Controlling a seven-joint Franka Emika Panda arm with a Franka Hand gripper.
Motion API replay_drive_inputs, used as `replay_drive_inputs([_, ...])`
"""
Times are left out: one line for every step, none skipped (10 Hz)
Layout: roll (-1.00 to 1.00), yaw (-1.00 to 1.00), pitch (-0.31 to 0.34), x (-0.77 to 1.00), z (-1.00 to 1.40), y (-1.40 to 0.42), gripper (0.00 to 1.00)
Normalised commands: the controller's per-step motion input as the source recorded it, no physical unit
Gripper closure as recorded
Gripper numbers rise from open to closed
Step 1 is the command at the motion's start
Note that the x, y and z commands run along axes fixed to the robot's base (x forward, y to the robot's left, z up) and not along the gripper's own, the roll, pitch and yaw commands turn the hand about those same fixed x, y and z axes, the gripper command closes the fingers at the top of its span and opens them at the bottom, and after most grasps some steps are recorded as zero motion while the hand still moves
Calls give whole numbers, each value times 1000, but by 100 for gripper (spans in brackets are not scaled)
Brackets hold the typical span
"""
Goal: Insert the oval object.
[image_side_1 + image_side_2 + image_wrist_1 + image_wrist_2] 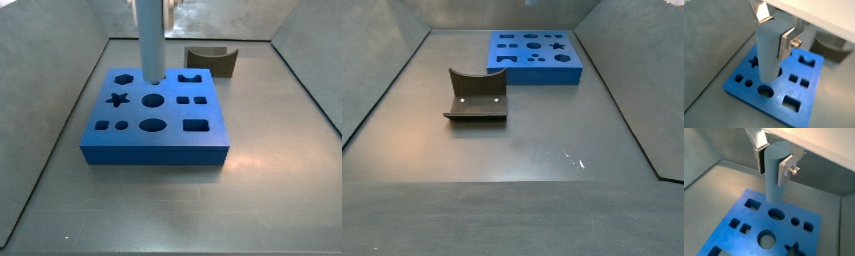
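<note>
My gripper (775, 31) is shut on the oval object (769, 55), a pale grey-white peg held upright by its upper end; both show in the other wrist view too, gripper (774, 164) and peg (775, 178). The peg hangs over the blue block (747, 92) with shaped holes. In a wrist view its lower end is just beside the oval hole (776, 214). In a side view the peg (150, 40) comes down from above over the blue block (154, 140), and the gripper's fingertips show at the top edge. In the far side view the blue block (536, 62) and the dark notched block show.
A dark brown-grey block with a curved notch (211, 60) stands behind the blue block and shows again in a side view (476, 95). Grey walls (74, 90) enclose the floor on several sides. The blue block also has star, round and square holes.
</note>
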Motion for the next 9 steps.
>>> replay_drive_inputs([24, -1000, -13, 0, -794, 0, 100])
replay_drive_inputs([54, -1000, 0, 0, -551, 0, 100])
replay_drive_inputs([113, -1000, 0, 0, -417, 0, 100])
replay_drive_inputs([213, -974, -1, 0, -303, 0, 100])
replay_drive_inputs([220, -969, 0, 0, -294, 0, 100])
replay_drive_inputs([210, -974, 0, 0, -263, 0, 100])
replay_drive_inputs([177, -966, 0, 0, -180, -34, 100])
replay_drive_inputs([171, -971, 0, 0, -166, -40, 100])
replay_drive_inputs([136, -969, 0, 0, -74, -83, 100])
